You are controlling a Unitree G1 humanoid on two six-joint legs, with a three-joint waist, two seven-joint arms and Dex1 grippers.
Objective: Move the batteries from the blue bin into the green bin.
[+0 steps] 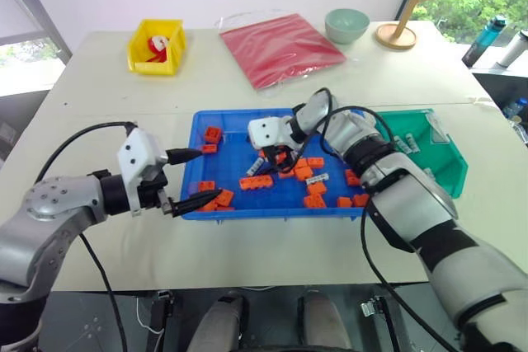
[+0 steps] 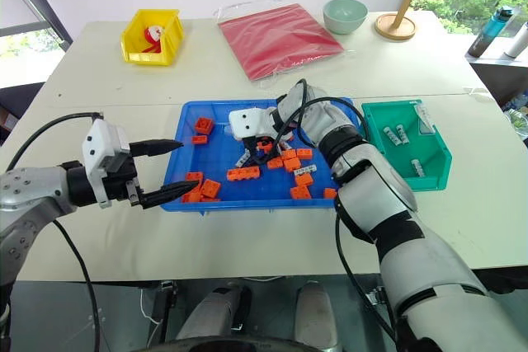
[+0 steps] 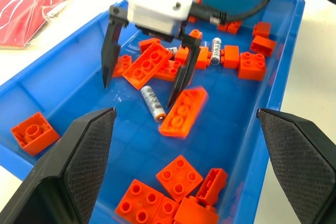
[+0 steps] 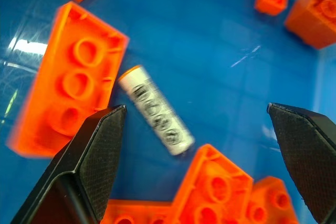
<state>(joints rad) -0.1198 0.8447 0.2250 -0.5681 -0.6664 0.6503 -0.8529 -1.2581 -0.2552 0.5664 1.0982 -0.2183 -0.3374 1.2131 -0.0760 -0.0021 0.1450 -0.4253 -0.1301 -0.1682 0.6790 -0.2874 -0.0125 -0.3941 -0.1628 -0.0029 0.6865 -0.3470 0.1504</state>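
Left wrist view shows the right hand [image 3: 142,80] spread wide over a battery [image 3: 153,102] lying on the blue bin [image 3: 68,72] floor among orange bricks [image 3: 182,112]. Left hand [image 1: 188,179] hovers spread at the bin's left rim. More batteries [image 2: 394,133] lie in the green bin [image 2: 437,172].

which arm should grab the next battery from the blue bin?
Right. The right gripper is open directly above a battery in the blue bin; the left gripper hangs at the bin's left edge.
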